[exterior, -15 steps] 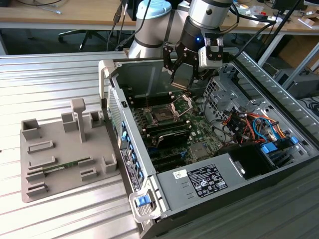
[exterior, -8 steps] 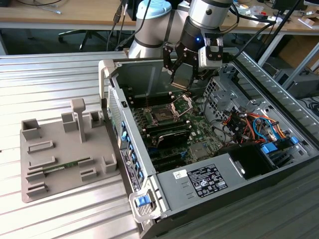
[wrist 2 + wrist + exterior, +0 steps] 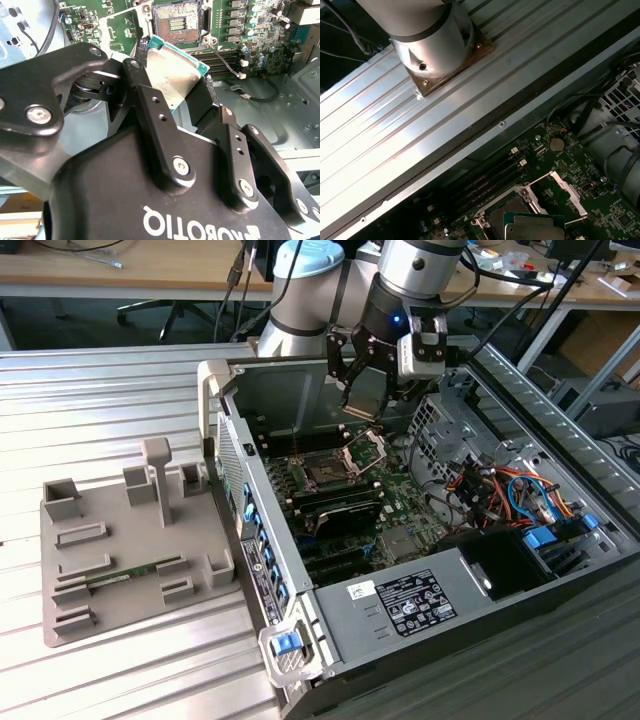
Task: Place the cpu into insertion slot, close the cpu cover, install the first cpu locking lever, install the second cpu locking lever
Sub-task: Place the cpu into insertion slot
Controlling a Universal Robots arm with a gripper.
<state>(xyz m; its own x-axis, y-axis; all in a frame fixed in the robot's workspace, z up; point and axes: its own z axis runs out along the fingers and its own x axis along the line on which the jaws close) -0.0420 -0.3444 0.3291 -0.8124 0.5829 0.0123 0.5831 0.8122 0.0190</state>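
My gripper [image 3: 172, 75] is shut on the cpu [image 3: 175, 70], a small square chip with a silvery top and green edge, held tilted between two black fingers [image 3: 150, 100]. It hangs a little above the motherboard, close over the insertion slot [image 3: 177, 22], a dark square socket that lies uncovered. In the exterior view the gripper [image 3: 362, 412] hovers with the cpu [image 3: 366, 396] inside the open computer case, just behind the insertion slot [image 3: 327, 472]. The cpu cover [image 3: 368, 448] stands raised beside the socket. The first wrist view shows the cpu [image 3: 535, 227] next to the cpu cover [image 3: 560, 192].
The case walls [image 3: 240, 460] surround the motherboard [image 3: 400, 540]. Long black memory slots [image 3: 345, 510], bundled cables [image 3: 490, 490] and a power supply [image 3: 420, 595] lie nearby. A grey fixture tray [image 3: 120, 540] sits on the ribbed metal table at the exterior view's left. The arm's base [image 3: 432, 40] is bolted to the table.
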